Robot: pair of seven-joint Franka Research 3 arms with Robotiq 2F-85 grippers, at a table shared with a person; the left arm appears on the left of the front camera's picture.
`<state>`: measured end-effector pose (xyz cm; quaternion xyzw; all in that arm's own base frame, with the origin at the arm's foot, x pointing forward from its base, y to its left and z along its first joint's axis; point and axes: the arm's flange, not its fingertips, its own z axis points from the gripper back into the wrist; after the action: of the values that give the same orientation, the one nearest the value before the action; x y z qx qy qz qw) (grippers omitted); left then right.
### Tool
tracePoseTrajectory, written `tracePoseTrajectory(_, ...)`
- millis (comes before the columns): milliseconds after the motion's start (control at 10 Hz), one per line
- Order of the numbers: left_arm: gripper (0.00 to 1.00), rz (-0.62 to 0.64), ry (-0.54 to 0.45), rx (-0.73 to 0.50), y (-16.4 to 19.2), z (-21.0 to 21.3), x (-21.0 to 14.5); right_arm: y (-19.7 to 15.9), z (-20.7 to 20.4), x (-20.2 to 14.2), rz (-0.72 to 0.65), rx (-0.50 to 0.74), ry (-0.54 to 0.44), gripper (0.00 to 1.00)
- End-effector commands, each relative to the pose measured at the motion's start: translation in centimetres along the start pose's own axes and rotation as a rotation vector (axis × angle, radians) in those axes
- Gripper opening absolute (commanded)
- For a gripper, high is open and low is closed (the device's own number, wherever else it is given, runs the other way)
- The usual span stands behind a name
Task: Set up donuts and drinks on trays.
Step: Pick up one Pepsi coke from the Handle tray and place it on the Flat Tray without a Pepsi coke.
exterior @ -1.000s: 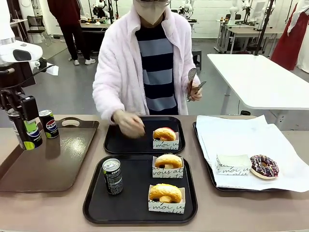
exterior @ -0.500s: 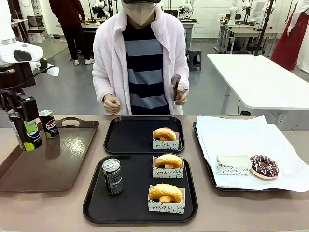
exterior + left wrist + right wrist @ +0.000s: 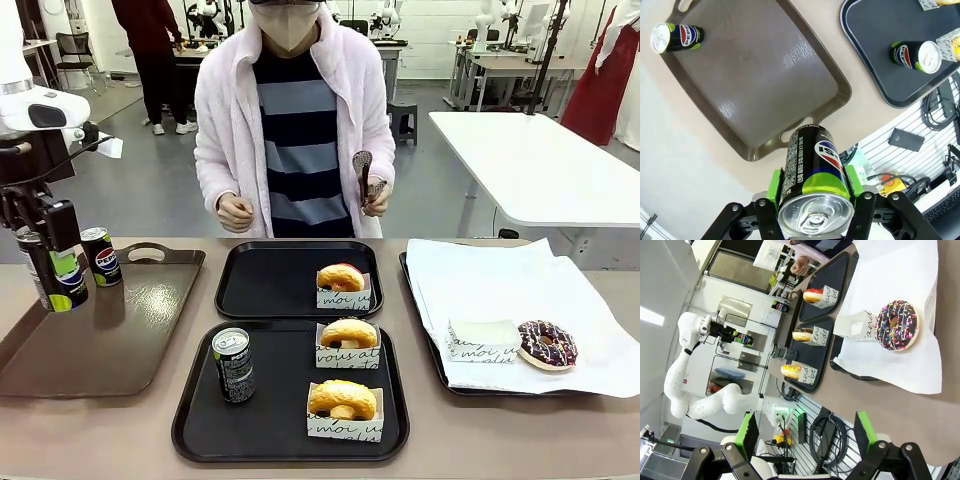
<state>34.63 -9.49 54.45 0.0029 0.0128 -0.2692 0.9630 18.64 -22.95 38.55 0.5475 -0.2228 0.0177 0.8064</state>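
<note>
The left gripper (image 3: 813,196) was clamped on a black soda can (image 3: 814,159). Its green pads (image 3: 774,186) pressed on opposite sides of the upper wall, with the silver top turned toward the wrist. The can hung clear of the table near one end of the brown tray (image 3: 765,80), where a second can (image 3: 100,256) stood. The near black tray (image 3: 200,420) had its own can (image 3: 233,365) and two boxed donuts (image 3: 349,335). The far black tray (image 3: 250,290) held a single donut (image 3: 341,278) and no drink, so the held can probably belonged there. A can like this is likely stiff enough to lift but thin-walled and smooth (and heavy for its size if full). A firm, moderate squeeze across the round wall seemed right, since more force could dent it. Being tall and narrow, it would tip unless set down flat. The right gripper (image 3: 806,432) had its fingers apart around nothing, and its view looked toward the chocolate donut (image 3: 896,325) on white paper.
</note>
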Motion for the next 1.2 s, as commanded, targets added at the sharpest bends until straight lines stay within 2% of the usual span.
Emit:
tracePoseTrajectory(0, 0.59, -0.035, -0.019, 0.041, -0.6, 0.3, 3.1, 0.0, -0.1, -0.2, 0.015, 0.013, -0.005, 1.0)
tracePoseTrajectory(300, 0.59, -0.064, -0.034, 0.109, -2.7, 0.8, 7.9, 0.0, -0.1, -0.2, 0.015, 0.013, -0.005, 1.0)
tracePoseTrajectory(700, 0.59, -0.074, -0.08, 0.099, -4.9, 0.0, 12.7, 0.0, -0.1, -0.2, 0.015, 0.013, -0.005, 1.0)
tracePoseTrajectory(800, 0.59, -0.067, -0.076, 0.088, -5.5, -0.1, 13.2, 0.0, -0.1, -0.2, 0.015, 0.013, -0.005, 1.0)
tracePoseTrajectory(900, 0.59, -0.035, -0.032, 0.068, -6.0, 0.2, 12.6, 0.0, -0.1, -0.2, 0.015, 0.013, -0.005, 1.0)
tracePoseTrajectory(1100, 0.59, -0.085, -0.06, 0.089, -5.0, -0.6, 12.5, 0.0, -0.1, -0.2, 0.015, 0.013, -0.005, 1.0)
